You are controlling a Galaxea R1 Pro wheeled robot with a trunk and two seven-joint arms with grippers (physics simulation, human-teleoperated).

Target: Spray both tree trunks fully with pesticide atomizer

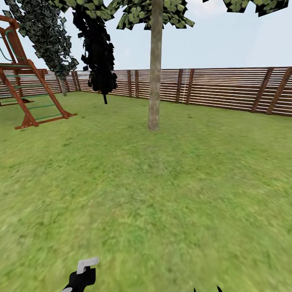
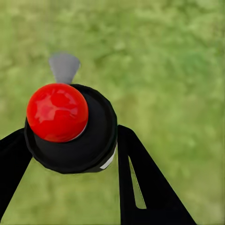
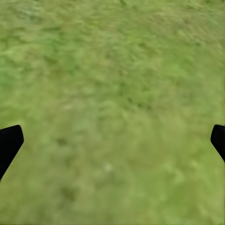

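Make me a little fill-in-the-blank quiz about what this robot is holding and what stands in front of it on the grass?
1. The left gripper is shut on the pesticide atomizer, whose round knob is coloured ____.
2. The right gripper is open over bare ____.
3. The tree trunk ahead rises in front of a slatted wooden ____.

Missing words: red; grass; fence
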